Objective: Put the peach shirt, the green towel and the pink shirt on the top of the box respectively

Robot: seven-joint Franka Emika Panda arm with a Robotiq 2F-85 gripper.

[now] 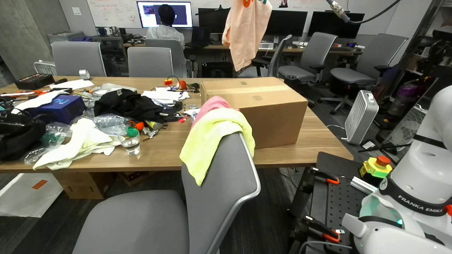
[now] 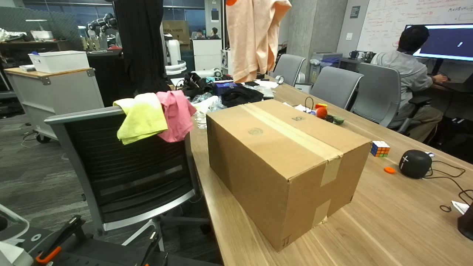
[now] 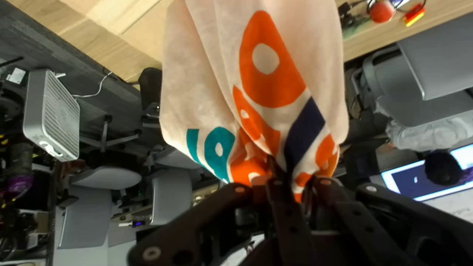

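The peach shirt (image 3: 207,85), with orange, teal and dark print, hangs from my gripper (image 3: 290,171), which is shut on its bunched end. In both exterior views the peach shirt (image 1: 245,38) (image 2: 253,40) hangs in the air with its lower end above the box; the gripper is out of view there. The brown cardboard box (image 1: 273,121) (image 2: 247,159) stands closed on the table, its top bare. The green towel (image 1: 215,128) (image 2: 142,118) and the pink shirt (image 1: 212,104) (image 2: 176,116) lie side by side draped over a chair back beside the table.
The grey chair (image 1: 226,165) stands against the table edge (image 1: 159,162) close to the box. A glass (image 1: 131,143), a pale cloth (image 1: 79,141) and a black garment (image 1: 127,106) lie among clutter. A speaker (image 2: 415,163) and a cube (image 2: 380,148) stand beyond the box.
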